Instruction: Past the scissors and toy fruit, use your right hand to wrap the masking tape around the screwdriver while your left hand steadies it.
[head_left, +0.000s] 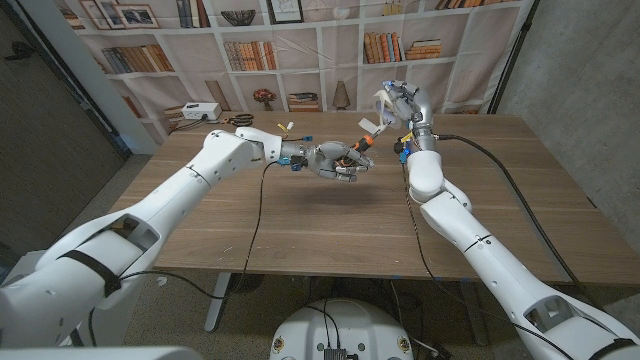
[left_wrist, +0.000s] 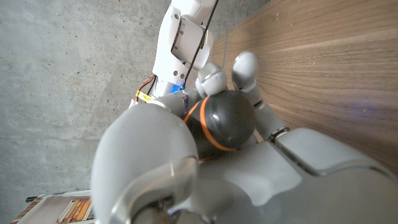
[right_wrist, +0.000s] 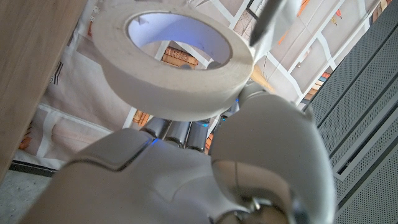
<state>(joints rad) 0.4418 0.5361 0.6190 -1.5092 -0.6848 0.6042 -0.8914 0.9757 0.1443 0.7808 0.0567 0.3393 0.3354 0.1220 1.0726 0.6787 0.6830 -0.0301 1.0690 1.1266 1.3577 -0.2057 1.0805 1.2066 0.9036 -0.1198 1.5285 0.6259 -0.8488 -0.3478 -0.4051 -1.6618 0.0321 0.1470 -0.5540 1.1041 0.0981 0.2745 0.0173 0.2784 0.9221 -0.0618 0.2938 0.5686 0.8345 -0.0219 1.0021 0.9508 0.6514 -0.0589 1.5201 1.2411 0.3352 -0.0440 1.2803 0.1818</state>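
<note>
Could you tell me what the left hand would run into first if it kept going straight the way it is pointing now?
Probably the right hand with its roll of tape. The left hand, gripping the screwdriver, points that way, though depth is unclear.

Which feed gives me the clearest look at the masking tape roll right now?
The right wrist view: the masking tape shows large there, ring and core hole plain, held in the right hand. In the head view it is only a small pale shape at the raised right hand. The left wrist view gives no clear sight of it.
</note>
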